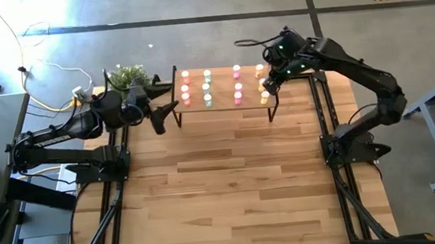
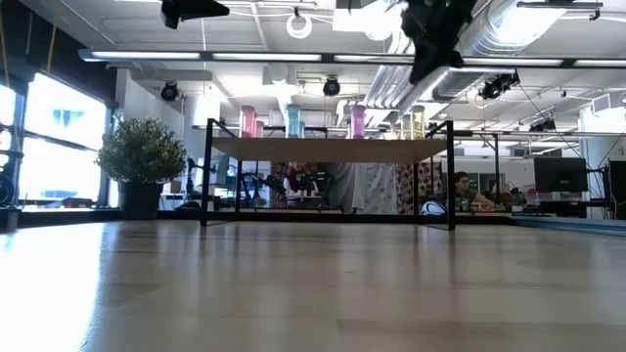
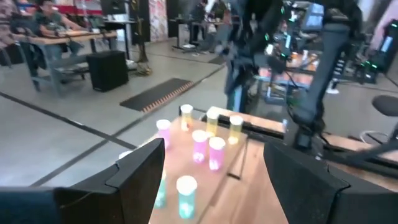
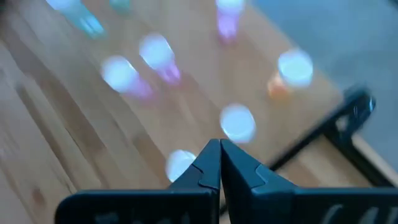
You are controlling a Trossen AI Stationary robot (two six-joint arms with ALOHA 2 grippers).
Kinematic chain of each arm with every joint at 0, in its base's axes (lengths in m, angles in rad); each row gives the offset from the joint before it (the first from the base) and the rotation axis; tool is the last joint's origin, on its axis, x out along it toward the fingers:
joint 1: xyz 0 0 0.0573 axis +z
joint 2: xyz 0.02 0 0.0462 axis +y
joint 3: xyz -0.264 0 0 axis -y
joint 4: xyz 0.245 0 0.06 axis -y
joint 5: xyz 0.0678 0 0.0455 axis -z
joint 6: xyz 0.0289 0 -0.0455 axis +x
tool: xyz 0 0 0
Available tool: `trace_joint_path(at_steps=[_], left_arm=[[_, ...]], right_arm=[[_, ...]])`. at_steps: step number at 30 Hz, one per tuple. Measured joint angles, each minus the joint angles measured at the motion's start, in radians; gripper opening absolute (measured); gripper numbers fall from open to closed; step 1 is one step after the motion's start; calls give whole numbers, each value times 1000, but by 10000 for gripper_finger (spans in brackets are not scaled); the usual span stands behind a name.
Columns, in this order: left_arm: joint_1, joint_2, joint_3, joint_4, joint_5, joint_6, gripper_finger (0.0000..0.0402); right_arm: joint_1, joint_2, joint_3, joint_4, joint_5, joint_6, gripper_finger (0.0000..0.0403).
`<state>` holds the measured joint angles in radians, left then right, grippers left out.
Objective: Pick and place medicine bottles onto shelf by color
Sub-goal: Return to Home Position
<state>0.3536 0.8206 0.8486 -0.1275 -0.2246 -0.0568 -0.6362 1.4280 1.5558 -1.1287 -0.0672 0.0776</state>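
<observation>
The shelf (image 1: 222,86) stands at the far middle of the table (image 1: 230,176), and all the bottles in view stand upright on its top in four columns of three running near to far. From left to right these are the red bottles (image 1: 185,89), green bottles (image 1: 207,87), pink bottles (image 1: 237,86) and yellow bottles (image 1: 259,70). The right gripper (image 1: 270,86) hangs over the right end of the shelf, above the yellow column. Its fingers are pressed together with nothing between them (image 4: 219,163), and in the low view it sits clear above the bottle tops (image 2: 435,44). The left gripper (image 1: 169,96) is just off the shelf's left end and points at it. Its fingers are spread wide and empty, and its wrist view (image 3: 214,149) looks between them across the rows of bottles. A plant (image 1: 127,76) stands at the far left of the table, behind the left arm. A person (image 2: 460,186) sits in the room beyond the shelf.
</observation>
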Motion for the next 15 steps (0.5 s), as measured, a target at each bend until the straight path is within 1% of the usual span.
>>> trace_joint_path(at_steps=[4,8,10,15], left_arm=[[-13,-44,0,-59,22,-28,266],[-25,-74,0,-75,88,-36,266],[-33,-87,0,-114,100,-37,266],[-75,-126,-1,-206,134,-37,266]], right_arm=[[40,-39,1,147,-5,31,0],[76,-40,1,252,-49,51,0],[98,-40,1,290,-40,72,0],[172,-44,1,320,22,82,0]])
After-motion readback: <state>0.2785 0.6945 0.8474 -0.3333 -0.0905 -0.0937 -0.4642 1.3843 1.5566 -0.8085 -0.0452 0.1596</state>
